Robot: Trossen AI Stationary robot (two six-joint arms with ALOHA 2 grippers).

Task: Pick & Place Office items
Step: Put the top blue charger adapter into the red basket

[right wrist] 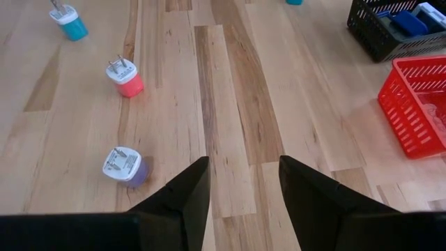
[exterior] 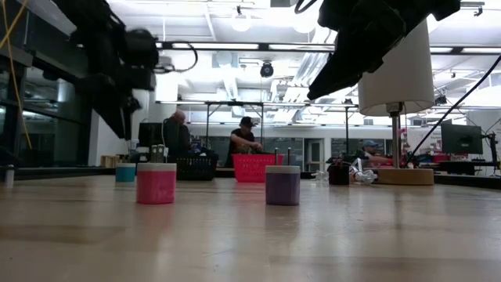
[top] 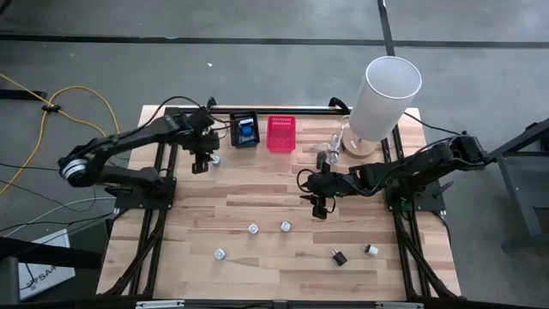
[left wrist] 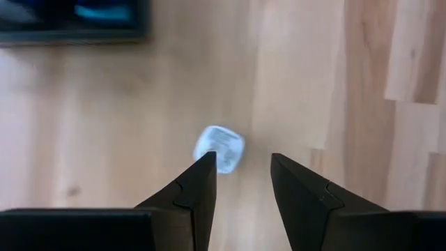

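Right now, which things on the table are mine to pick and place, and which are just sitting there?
For the job:
- small white piece below the open left gripper
- pink plug
- purple plug
- teal plug
- two dark pieces near the front right

Not for picking:
- black basket
- red basket
- tall white cylinder
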